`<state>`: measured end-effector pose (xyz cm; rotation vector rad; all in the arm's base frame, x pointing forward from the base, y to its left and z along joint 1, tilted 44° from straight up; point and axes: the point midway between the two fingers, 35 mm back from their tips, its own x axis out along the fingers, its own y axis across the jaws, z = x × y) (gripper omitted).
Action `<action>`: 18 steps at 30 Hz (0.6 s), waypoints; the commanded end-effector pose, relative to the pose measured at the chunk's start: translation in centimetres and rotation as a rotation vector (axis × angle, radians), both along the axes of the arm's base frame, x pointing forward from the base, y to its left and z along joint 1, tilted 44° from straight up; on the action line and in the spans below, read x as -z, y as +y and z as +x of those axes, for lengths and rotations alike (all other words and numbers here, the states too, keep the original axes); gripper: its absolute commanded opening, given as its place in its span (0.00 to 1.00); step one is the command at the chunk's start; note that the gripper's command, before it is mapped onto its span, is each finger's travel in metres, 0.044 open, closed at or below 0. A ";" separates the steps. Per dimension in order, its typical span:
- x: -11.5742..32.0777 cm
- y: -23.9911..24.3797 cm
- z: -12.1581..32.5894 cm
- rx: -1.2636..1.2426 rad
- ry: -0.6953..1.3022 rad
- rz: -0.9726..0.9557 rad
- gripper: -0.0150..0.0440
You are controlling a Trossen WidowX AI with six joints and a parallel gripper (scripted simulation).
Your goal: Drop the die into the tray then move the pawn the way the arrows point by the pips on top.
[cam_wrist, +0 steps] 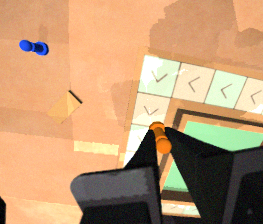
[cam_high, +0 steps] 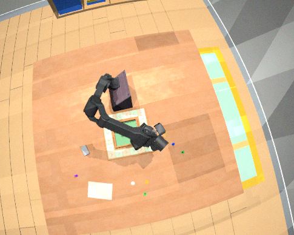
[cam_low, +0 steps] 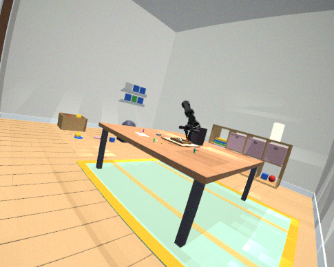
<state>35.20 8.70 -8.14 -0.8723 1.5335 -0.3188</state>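
Observation:
My gripper [cam_wrist: 158, 132] [cam_low: 186, 138] is shut on the orange pawn [cam_wrist: 162, 142]. It holds the pawn over the inner edge of the board's left column of squares in the wrist view; its exact height is unclear. The board [cam_high: 111, 155] [cam_wrist: 158, 82] has a ring of pale squares with arrows around the dice tray, whose green floor [cam_high: 122, 140] [cam_wrist: 223, 135] shows in part. The arm covers much of the board and tray in the top view, and the fingers cover part in the wrist view. The die is not visible.
A blue peg [cam_high: 173, 144] [cam_wrist: 35, 47], a green peg [cam_high: 182, 152] and a tan wedge [cam_wrist: 63, 107] lie beside the board. A dark block [cam_high: 122, 94] stands behind it. A grey box [cam_high: 85, 150], a white sheet [cam_high: 100, 191] and several small pieces lie on the table.

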 end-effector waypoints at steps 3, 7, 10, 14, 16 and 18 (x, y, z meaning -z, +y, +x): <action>1.6 -1.6 0.1 0.015 -0.003 -0.001 0.25; 2.7 -2.7 0.1 0.015 -0.003 -0.002 0.25; 2.7 -2.7 0.1 0.015 -0.003 -0.002 0.25; 2.8 -2.8 0.1 0.015 -0.003 -0.002 0.25; 3.0 -3.0 0.1 0.015 -0.003 -0.002 0.25; 3.3 -3.2 0.2 0.015 -0.003 -0.002 0.25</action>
